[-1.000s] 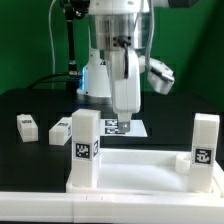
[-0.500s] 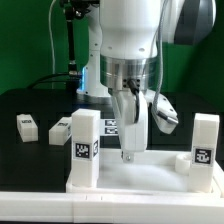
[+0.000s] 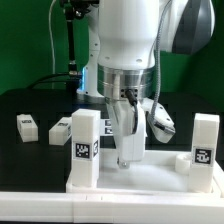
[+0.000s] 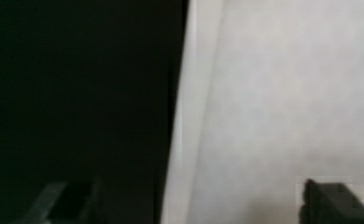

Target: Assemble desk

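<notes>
Here, hand [image 3: 129, 159] spread, gripping nothing, over smooth white plastic tabletop [image 3: 150, 174] rim; two square-section legs [image 3: 84, 148] upright.

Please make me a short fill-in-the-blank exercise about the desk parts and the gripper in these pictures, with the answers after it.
1. On the tabletop, ___ legs stand upright.
2. Two loose legs lie on the ___ table, at the exterior view's left.
3. The gripper hangs low over the tabletop with its jaws ___.
Missing words: two; black; open.
</notes>
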Controlling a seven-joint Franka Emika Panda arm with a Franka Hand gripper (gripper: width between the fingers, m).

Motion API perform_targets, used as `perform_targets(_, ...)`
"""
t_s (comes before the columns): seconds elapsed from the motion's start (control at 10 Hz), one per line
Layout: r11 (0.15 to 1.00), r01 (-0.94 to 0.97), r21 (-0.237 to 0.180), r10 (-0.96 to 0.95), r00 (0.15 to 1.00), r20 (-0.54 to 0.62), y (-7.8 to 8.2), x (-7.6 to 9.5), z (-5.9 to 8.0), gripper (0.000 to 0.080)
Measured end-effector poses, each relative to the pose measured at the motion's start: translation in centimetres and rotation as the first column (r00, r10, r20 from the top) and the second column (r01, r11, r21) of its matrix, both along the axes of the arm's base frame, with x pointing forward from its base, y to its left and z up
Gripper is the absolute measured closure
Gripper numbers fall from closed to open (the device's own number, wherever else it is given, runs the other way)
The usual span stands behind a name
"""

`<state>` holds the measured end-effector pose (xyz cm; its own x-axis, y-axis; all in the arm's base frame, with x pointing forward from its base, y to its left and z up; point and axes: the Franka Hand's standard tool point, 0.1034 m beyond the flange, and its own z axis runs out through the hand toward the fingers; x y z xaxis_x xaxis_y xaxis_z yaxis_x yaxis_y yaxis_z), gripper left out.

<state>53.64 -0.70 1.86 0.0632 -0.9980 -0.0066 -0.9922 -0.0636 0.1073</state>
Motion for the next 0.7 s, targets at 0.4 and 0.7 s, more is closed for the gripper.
perform_targets(0.4, 1.0, -0.004, 0.002, 0.004, 1.0, -0.01, -0.01, -0.36, -0.09, 0.0725)
perform_targets(0.7, 1.0, 0.0, 0.001, 0.0, 1.0, -0.011, -0.14, -0.42, -0.1, 0.0725)
